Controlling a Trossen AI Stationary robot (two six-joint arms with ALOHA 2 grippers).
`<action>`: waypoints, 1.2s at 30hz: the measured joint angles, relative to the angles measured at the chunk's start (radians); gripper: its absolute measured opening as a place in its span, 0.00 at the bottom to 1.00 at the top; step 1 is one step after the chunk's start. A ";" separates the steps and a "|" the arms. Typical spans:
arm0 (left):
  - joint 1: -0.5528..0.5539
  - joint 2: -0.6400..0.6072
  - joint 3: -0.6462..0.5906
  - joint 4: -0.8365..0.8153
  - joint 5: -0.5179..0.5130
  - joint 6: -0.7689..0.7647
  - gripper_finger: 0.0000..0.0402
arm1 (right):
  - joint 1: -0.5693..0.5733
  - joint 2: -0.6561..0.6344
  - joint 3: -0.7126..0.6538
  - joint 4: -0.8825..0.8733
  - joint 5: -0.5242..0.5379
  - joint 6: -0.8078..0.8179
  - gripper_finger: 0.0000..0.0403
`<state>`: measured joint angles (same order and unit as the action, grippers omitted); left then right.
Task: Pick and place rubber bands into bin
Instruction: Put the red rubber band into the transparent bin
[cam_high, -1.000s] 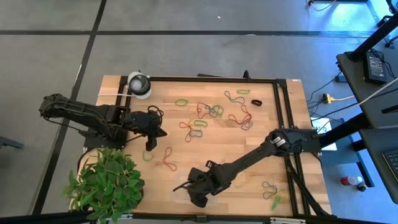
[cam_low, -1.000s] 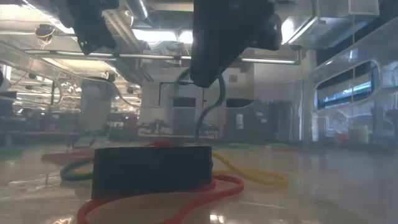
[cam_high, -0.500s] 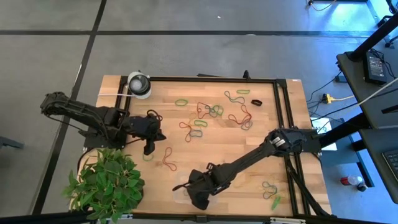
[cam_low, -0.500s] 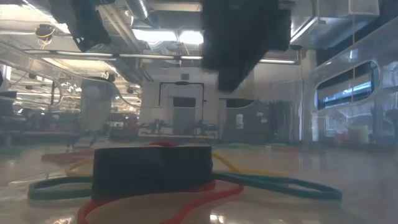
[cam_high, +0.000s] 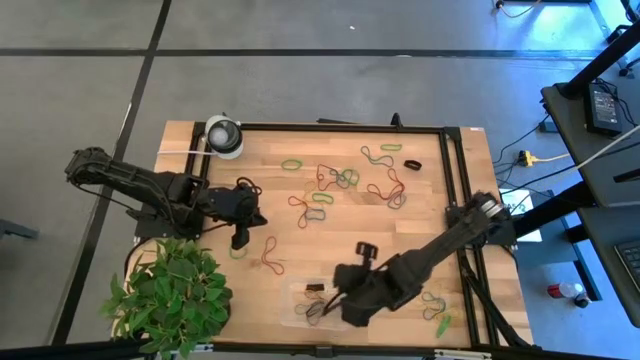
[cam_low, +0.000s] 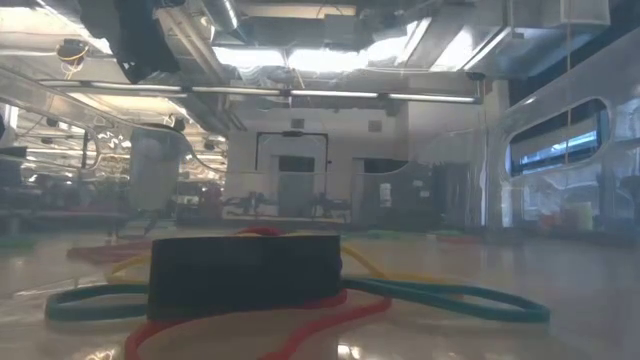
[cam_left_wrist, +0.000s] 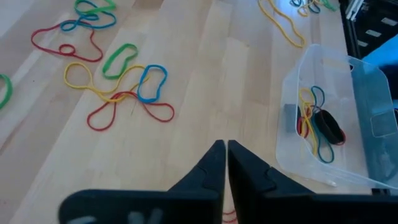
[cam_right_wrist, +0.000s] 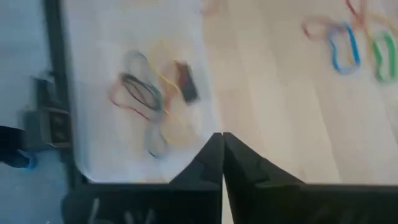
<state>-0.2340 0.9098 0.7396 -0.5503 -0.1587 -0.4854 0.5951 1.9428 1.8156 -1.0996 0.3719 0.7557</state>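
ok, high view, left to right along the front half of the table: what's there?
Potted plant → left gripper → red rubber band → bin with bands in it → right gripper → loose bands by the right edge.

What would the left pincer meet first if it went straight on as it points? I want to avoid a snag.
Probably bare table: the shut left pincer aims between the loose rubber bands and the bin, though depth is unclear.

Two black jointed arms, left arm (cam_high: 150, 190) and right arm (cam_high: 430, 262), black cable loops, tapered wedge-shaped jaws
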 joint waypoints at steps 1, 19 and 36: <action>0.000 0.003 0.001 0.002 0.001 0.000 0.07 | 0.000 -0.040 -0.073 0.038 0.000 0.018 0.02; 0.050 0.258 0.073 -0.061 -0.112 0.122 0.34 | -0.002 -0.752 -1.140 0.669 -0.024 0.361 0.02; 0.026 0.652 0.187 -0.208 0.080 -0.186 0.32 | -0.002 -1.062 -1.396 0.660 -0.065 0.269 0.01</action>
<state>-0.2078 1.5618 0.9268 -0.7586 -0.0787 -0.6713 0.5930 0.8812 0.4197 -0.4399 0.3071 1.0245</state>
